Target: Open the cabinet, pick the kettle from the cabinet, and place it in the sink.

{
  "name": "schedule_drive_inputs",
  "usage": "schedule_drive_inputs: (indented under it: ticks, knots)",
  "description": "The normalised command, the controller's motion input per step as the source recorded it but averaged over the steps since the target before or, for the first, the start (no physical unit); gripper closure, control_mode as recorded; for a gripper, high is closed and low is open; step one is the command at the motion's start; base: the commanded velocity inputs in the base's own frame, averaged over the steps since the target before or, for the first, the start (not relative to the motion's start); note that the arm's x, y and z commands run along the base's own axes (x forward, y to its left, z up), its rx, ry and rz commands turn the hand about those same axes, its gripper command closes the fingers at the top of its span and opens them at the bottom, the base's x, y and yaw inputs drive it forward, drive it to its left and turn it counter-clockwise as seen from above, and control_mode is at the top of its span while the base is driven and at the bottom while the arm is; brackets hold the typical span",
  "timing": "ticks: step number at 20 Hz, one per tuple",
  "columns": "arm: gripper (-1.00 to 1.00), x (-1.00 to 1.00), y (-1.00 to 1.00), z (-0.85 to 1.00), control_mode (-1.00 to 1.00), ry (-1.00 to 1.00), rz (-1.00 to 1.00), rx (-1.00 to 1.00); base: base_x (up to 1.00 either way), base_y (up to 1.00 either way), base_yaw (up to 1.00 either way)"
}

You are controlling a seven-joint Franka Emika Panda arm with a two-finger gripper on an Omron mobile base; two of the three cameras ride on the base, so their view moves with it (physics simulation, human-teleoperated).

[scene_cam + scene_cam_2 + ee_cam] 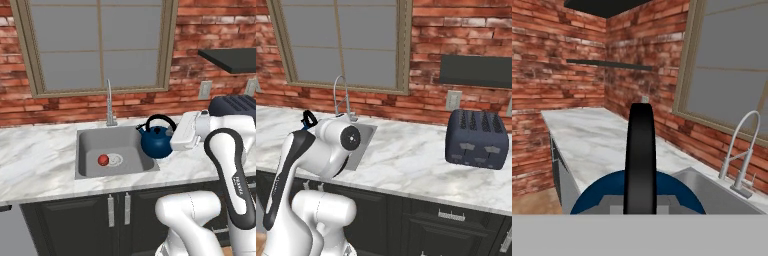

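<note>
The dark-blue kettle [156,142] hangs by its black loop handle [161,119] over the right rim of the grey sink [95,145]. My gripper [174,134] reaches in from the right and is shut on that handle. In the hand view the handle [641,150] rises straight up the middle above the blue kettle body [592,197], with the gripper [641,206] closed at its base. I cannot tell whether the kettle touches the rim. A black wall shelf juts out at the upper right.
A small red ball [103,160] lies in the basin by the drain. The chrome faucet [109,102] stands behind the sink, under a window. A dark toaster [477,139] sits on the marble counter [406,160] to the right. Low black cabinets run below.
</note>
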Motion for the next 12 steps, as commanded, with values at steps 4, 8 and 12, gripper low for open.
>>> schedule_drive_inputs:
  ticks: [4, 8, 12]
  knots:
    - [1.00, 0.00, 0.00, 0.00, 1.00, 0.00, 0.00, 0.00, 0.16, -0.08, 0.00]
    - [1.00, 0.00, 0.00, 0.00, 1.00, 0.00, 0.00, 0.00, 0.00, 0.00, 0.00]
    - [1.00, 0.00, 0.00, 0.00, 1.00, 0.00, 0.00, 0.00, 0.00, 0.00, 0.00]
